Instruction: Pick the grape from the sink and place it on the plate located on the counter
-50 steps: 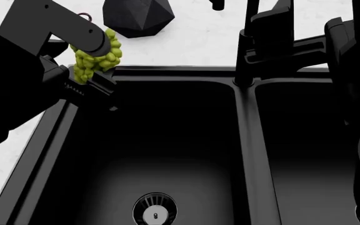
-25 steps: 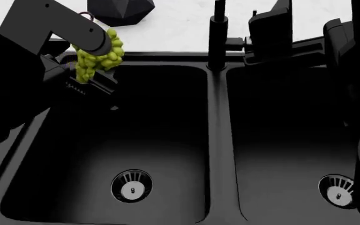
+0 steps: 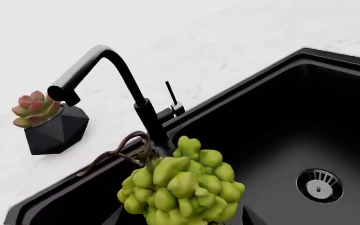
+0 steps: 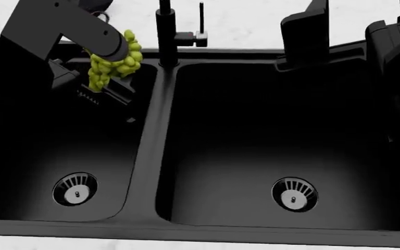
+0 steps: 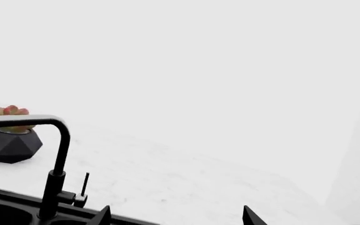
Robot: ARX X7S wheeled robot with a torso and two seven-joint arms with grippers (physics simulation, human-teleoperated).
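The grape [image 4: 114,63] is a yellow-green bunch held up in the air, above the far part of the left basin of the sink [image 4: 151,156], close to the far rim. In the left wrist view the grape [image 3: 180,187] shows a thin curly brown stem. The left gripper [image 4: 106,78] has its fingers closed around the bunch, with the black arm reaching in from the left.

Just right of the grape, the black faucet [image 4: 165,31] stands on the far rim, at the divider between the two basins. Each basin has a round silver strainer [image 4: 75,189] on its floor.

Behind the sink lies the white marble bench [image 3: 230,37]. On it, a small succulent [image 3: 35,107] sits in a black faceted pot.

The right gripper [image 5: 174,216] shows two finger tips set apart, with nothing between them.
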